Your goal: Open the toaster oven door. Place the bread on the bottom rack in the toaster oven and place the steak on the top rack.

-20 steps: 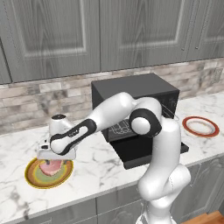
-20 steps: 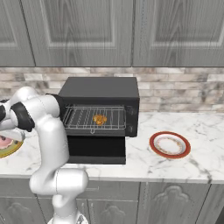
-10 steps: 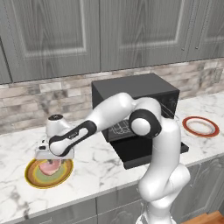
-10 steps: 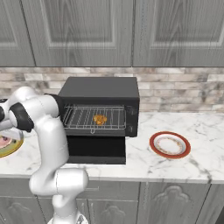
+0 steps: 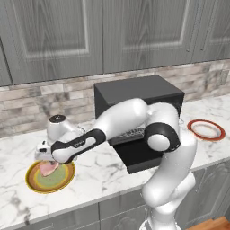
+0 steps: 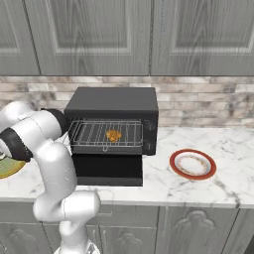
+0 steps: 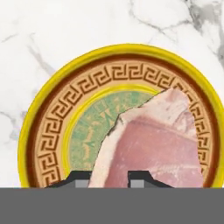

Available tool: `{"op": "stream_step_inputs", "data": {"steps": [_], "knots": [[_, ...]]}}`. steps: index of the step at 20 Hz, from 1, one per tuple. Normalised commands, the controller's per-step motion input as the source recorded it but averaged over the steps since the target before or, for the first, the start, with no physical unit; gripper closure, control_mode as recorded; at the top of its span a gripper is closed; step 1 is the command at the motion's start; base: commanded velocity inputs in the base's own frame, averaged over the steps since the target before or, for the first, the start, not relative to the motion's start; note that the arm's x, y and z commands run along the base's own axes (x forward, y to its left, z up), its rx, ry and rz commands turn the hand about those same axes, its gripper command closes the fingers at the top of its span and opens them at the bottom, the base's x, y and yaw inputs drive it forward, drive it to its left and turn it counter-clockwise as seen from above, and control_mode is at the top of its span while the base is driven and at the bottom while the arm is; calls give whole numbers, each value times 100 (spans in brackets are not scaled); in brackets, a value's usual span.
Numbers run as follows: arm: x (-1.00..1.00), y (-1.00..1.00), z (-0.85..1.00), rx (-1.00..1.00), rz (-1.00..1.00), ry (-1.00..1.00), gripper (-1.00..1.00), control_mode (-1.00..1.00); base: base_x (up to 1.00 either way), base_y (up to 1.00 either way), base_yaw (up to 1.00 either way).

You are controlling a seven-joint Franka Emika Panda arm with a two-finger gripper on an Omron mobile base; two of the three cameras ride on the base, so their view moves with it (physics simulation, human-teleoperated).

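1. In the hand view we see the gripper [image 7: 108, 180] closed narrow on the steak [image 7: 151, 144]; its two dark fingertips [image 7: 78, 179] pinch the steak's pale edge, and the lower part of the meat is cut off at the bottom of that view.
2. The steak is held just above a yellow plate [image 7: 52, 109] on the marble counter [image 5: 99, 170]. In the left base view most of the steak [image 5: 47, 168] shows below the hand, and the jaws are hidden there.
3. The oven [image 6: 113, 106] stands in the middle of the counter, its door [image 6: 108, 168] folded down flat.
4. The bread [image 6: 113, 135] sits on a rack [image 6: 89, 134]; we cannot tell whether it is the top or the bottom one.
5. A red-rimmed plate [image 6: 192, 164] lies right of the oven.
6. In the right base view the arm hides most of the yellow plate.
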Motion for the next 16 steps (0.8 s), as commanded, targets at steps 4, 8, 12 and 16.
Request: {"op": "stream_step_inputs", "data": {"steps": [4, 8, 12, 16], "knots": [[-28, -52, 85, 12, 1, -6, 100, -100, 0, 0, 0], [-38, -70, 85, 8, 1, 0, 100, -100, 0, 0, 0], [-43, -86, 82, 0, 0, 4, 100, -100, 0, 0, 0], [-39, -89, 75, 0, 0, 6, 100, -100, 0, 0, 0]]}}
